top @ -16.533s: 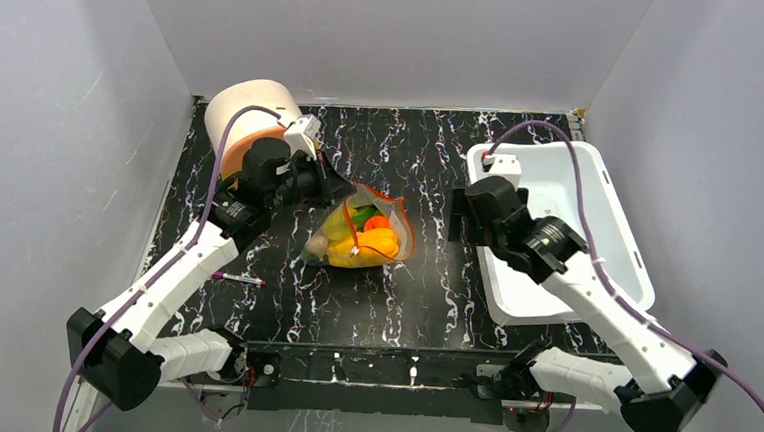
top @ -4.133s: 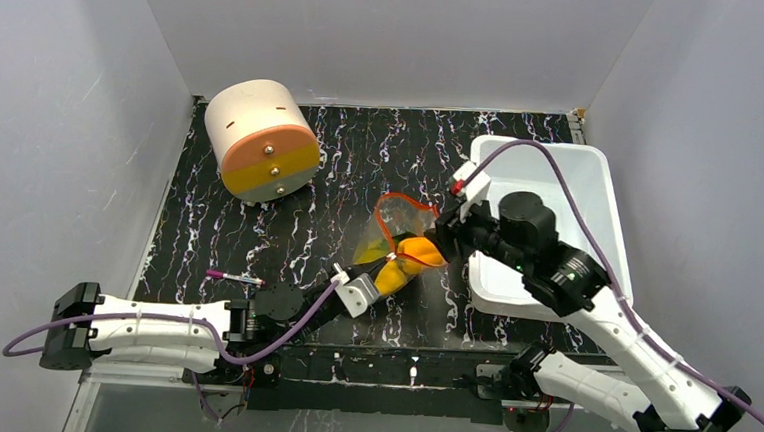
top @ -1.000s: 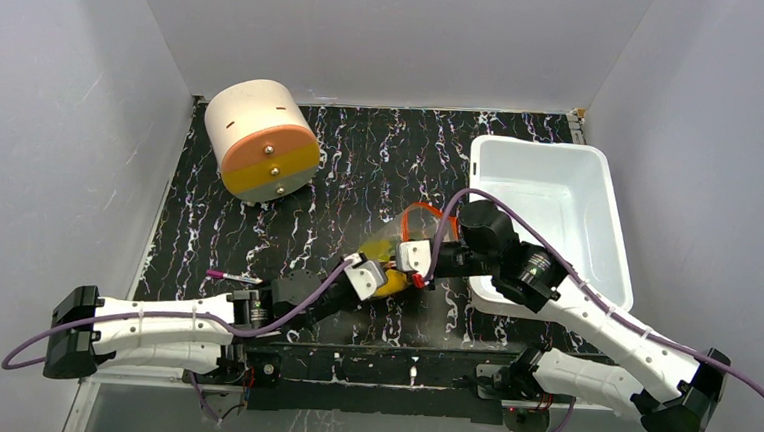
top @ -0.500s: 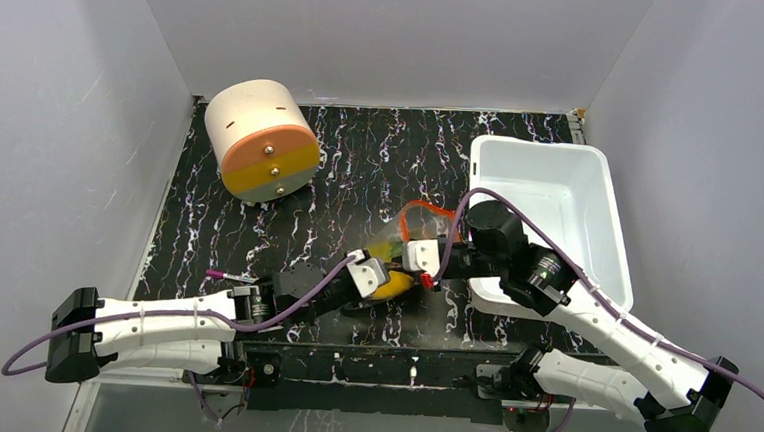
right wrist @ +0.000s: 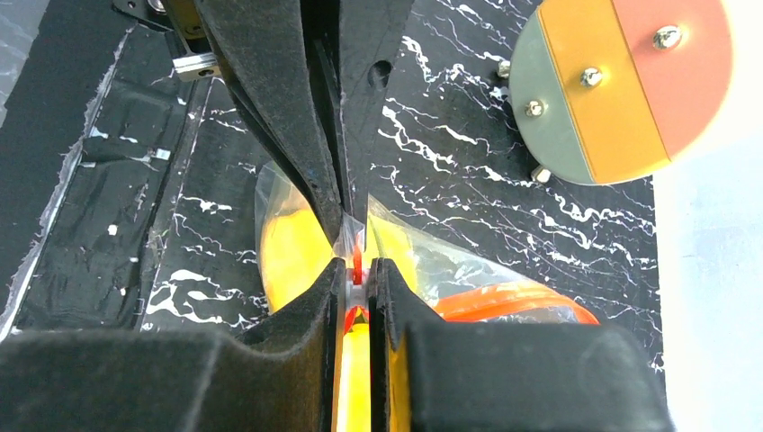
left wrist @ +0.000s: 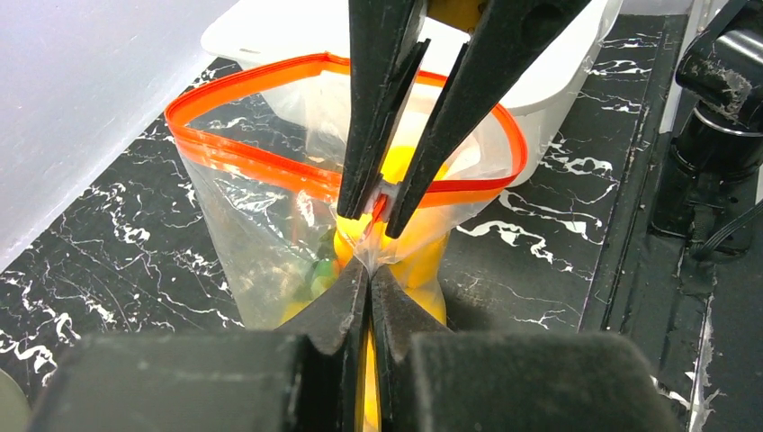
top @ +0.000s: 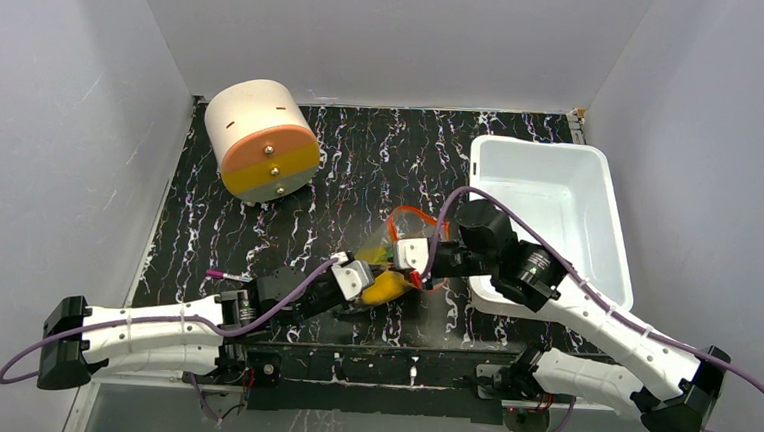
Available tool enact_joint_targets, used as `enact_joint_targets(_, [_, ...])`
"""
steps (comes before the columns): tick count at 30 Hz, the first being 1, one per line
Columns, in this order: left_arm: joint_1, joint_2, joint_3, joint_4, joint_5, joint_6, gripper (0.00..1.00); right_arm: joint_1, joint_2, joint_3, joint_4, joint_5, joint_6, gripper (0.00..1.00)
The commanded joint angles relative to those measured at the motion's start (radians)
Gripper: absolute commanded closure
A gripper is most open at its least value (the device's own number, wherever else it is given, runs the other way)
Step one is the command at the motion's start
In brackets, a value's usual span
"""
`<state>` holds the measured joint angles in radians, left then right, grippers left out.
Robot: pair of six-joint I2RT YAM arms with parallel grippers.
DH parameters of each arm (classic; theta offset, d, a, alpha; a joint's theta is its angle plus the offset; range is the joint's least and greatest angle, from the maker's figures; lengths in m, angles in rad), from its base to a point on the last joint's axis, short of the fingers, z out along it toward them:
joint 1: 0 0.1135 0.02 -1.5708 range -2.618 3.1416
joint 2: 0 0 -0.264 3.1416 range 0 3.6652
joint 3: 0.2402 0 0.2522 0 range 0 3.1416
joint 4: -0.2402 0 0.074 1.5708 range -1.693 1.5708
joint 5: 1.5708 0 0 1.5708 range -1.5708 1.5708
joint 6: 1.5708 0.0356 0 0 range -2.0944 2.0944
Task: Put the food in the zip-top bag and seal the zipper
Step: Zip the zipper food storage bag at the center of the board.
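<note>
Top external view showed the two arms closed in on the zip-top bag (top: 394, 239), which lay on the surface (top: 361, 165) just beside the white tub (top: 601, 179). Over the last second the left arm had edged leftward and the bag's mouth had followed a little. The left end effector (left wrist: 369, 265) was clamped on the clear film just under the zipper (left wrist: 261, 157). The right end effector (right wrist: 357, 270) met it tip to tip, pinched shut on the red-orange strip itself. The food (right wrist: 288, 247) showed yellow and green through the plastic, so loading looked done. Beyond the pinch the zipper gaped in a wide loop, so sealing had seemingly only begun at one point. The strip probably needed pressing along its whole run.
</note>
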<state>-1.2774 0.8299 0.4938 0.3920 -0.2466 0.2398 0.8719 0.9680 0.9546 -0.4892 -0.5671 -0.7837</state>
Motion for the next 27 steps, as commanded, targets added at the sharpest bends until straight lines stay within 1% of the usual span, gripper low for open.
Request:
enact_joint_targets(1, [0.008,-0.058,-0.002,0.044,0.002,-0.002,1.0,-0.014,0.02,0.055,-0.008,0.103,-0.012,0.98])
enact_joint_targets(3, [0.01,-0.07,-0.007,0.045,0.001,-0.005,1.0,-0.015,0.026,0.061,-0.008,0.107,-0.013,1.0])
enact_joint_targets(7, [0.013,-0.084,-0.006,0.035,0.004,-0.002,1.0,-0.014,0.025,0.064,-0.016,0.118,-0.025,1.0])
enact_joint_targets(10, [0.013,-0.064,0.041,-0.035,0.031,0.008,1.0,-0.014,0.031,0.098,-0.028,0.076,-0.026,1.0])
enact_joint_targets(12, [0.013,-0.047,0.09,-0.099,0.034,0.018,0.91,-0.015,0.051,0.127,-0.044,0.018,-0.023,1.0])
enact_joint_targets(16, [0.014,-0.041,0.121,-0.116,0.027,0.05,0.8,-0.015,0.079,0.168,-0.063,-0.026,-0.025,1.0])
enact_joint_targets(17, [0.014,-0.038,0.126,-0.119,0.025,0.057,0.79,-0.014,0.083,0.173,-0.064,-0.029,-0.024,1.0])
enact_joint_targets(25, [0.014,0.017,0.142,-0.119,0.027,0.074,0.78,-0.015,0.096,0.191,-0.052,-0.043,-0.022,1.0])
enact_joint_targets(26, [0.013,0.024,0.14,-0.11,0.025,0.076,0.79,-0.015,0.098,0.191,-0.053,-0.045,-0.022,1.0])
enact_joint_targets(27, [0.014,0.027,0.141,-0.105,0.029,0.079,0.82,-0.015,0.099,0.19,-0.052,-0.047,-0.021,1.0])
